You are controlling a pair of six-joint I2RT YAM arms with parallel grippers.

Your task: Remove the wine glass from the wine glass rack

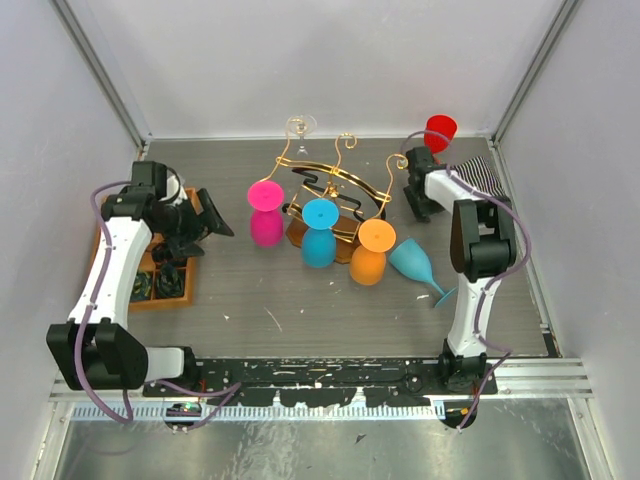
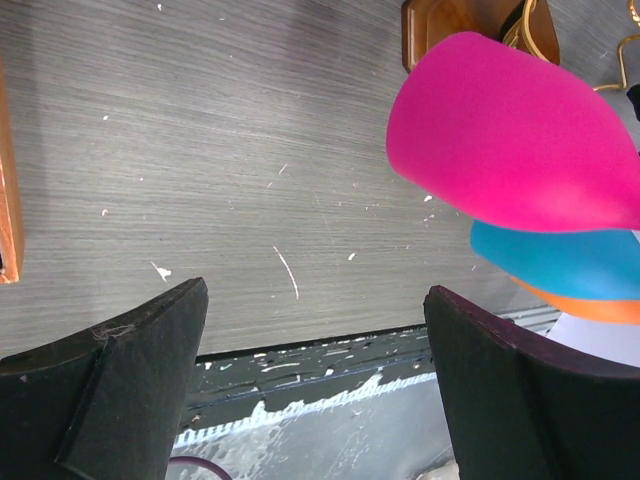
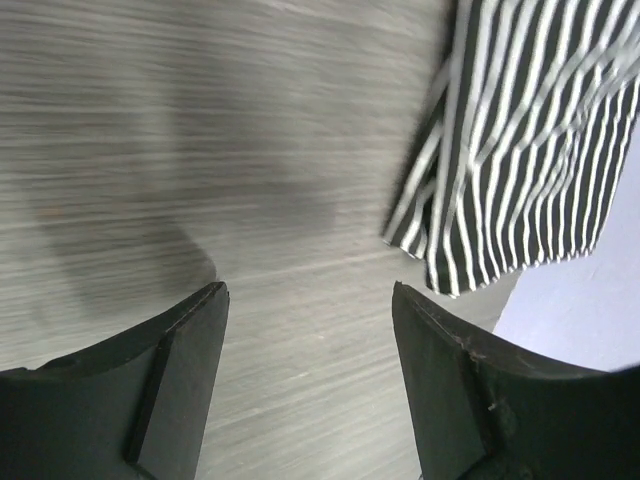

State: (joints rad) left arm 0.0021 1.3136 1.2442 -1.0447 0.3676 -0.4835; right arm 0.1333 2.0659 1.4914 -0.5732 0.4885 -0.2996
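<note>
Three plastic wine glasses hang foot-up on the gold wire wine glass rack, which stands on its brown wooden base in the middle of the grey wood-grain table. A pink wine glass is on the left, a blue wine glass in the middle and an orange wine glass on the right. A teal wine glass lies on its side on the table just right of the orange one, off the rack. The left hand hovers left of the pink glass, by the right edge of an orange compartment tray. Its fingers are spread wide with nothing between them. The right hand is at the far right beside a black-and-white striped cloth, likewise spread and empty over bare table. A clear stemmed glass and a red cup stand by the back wall.
</note>
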